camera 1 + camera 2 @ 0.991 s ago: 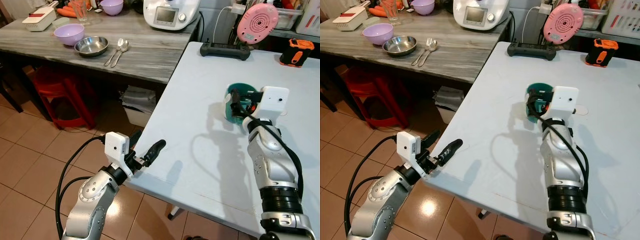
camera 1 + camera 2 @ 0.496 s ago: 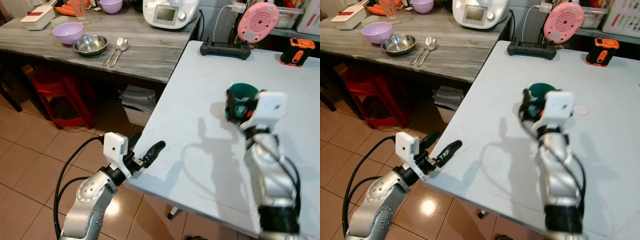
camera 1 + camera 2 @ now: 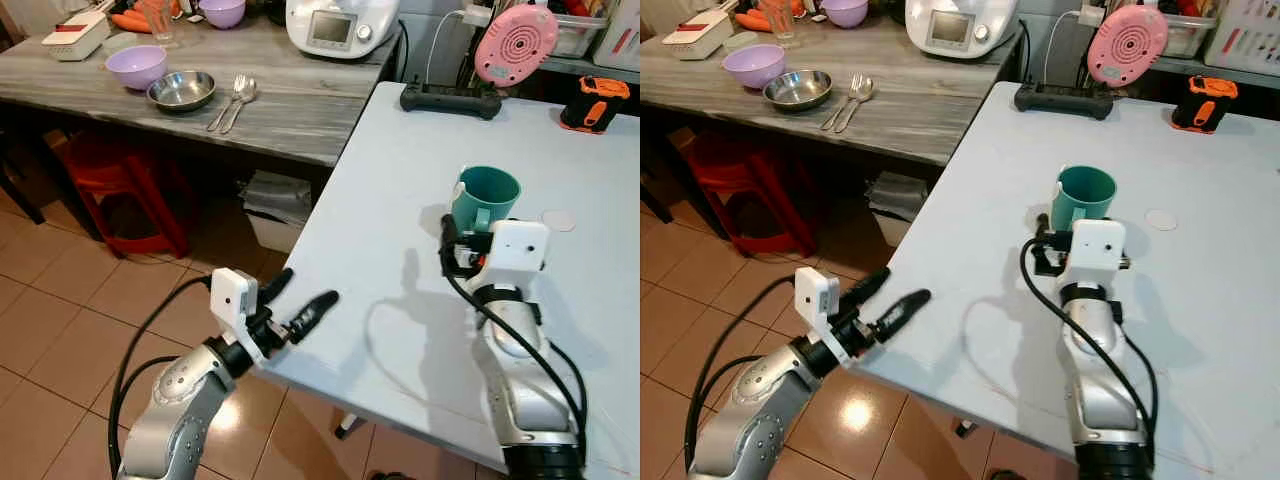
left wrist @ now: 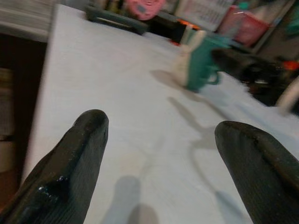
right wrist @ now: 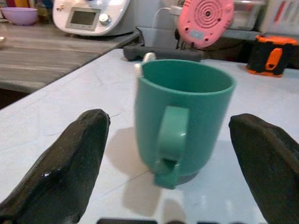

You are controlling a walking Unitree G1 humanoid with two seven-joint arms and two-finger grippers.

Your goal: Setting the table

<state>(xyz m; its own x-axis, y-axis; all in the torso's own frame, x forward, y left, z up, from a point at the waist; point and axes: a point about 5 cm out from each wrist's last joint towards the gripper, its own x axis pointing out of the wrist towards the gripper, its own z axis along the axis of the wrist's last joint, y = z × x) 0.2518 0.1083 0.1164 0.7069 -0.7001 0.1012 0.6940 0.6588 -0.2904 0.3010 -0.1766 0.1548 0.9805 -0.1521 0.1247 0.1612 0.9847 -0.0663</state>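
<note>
One mug [image 3: 484, 198] standing upright on the white surface [image 3: 380, 200], released.
I'm holding the right gripper [image 5: 170, 154] spread at its six o'clock; left gripper [image 3: 297, 305] spread, idling; cutlery [image 3: 233, 102] fetching probably comes next.

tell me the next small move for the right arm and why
Probably draw the right gripper further back from the mug. The mug stands upright on the white table, apart from the open fingers, so it looks placed; the bowls and cutlery wait on the grey counter.
</note>
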